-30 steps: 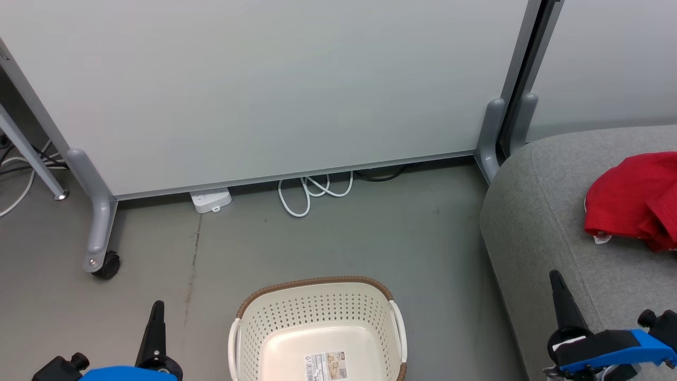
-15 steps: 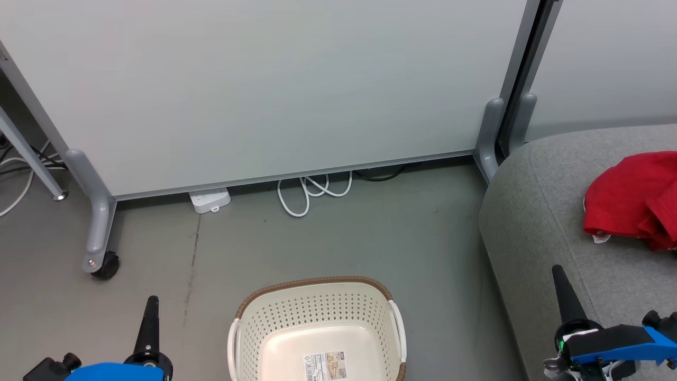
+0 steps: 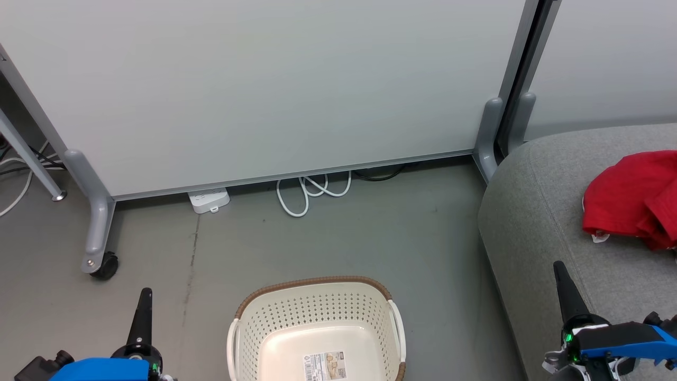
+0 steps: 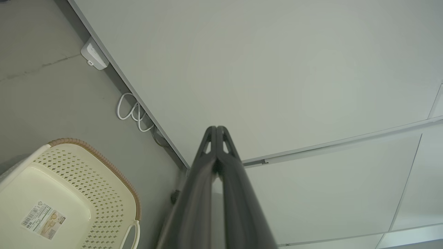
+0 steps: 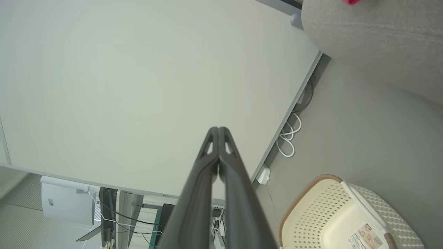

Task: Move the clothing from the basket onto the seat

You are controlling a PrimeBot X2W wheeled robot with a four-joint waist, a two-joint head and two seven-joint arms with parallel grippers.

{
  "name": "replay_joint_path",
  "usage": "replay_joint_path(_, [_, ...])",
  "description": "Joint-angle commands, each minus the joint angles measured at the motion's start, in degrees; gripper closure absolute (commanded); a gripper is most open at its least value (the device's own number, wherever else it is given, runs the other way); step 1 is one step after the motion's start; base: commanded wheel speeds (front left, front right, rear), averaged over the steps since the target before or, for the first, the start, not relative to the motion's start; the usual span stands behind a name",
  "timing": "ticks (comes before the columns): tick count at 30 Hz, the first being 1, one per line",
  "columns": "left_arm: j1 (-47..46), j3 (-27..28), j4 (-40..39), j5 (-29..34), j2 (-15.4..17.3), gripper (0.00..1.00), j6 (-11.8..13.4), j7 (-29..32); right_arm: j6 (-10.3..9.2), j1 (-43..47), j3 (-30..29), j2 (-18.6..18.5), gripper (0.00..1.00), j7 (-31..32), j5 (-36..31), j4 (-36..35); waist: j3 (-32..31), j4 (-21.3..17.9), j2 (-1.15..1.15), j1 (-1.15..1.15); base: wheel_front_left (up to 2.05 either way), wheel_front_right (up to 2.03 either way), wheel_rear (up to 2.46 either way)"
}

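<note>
Pale partition panel [image 3: 264, 90] on grey metal feet [image 3: 97, 211], one with a black caster [image 3: 108, 266]; second panel [image 3: 603, 58] just beside it; grey floor [image 3: 359, 238] with a thin dark crack [image 3: 191, 264]; white power strip [image 3: 209, 200] and looped white cable [image 3: 312, 193] at the panel's base.

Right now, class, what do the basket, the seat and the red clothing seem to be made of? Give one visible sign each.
The basket: likely moulded plastic, cream, smooth with a slight sheen; punched holes, brown woven-look rim.
The seat: grey woven upholstery, matt; fine texture, stitched seam.
The clothing: soft red fabric, perhaps knit; it folds and crumples.
</note>
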Motion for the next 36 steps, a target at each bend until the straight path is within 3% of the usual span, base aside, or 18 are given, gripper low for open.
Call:
replay_joint_path(1, [-1.1, 0.6, -0.7, -1.5, 0.2, 1.0, -0.2, 0.4, -0.06, -1.4, -0.2, 0.2, 1.0, 0.4, 1.9, -0.1, 0.0, 0.0, 0.0, 0.0, 0.0, 0.0, 0.0])
replay_joint_path(36, [-1.9, 3.0, -2.3, -15.3, 0.0, 1.0, -0.3, 4.4, -0.08, -2.8, -1.1, 0.8, 1.0, 2.3, 19.1, 1.1, 0.1, -0.3, 0.0, 0.0, 0.0, 0.0, 0.0])
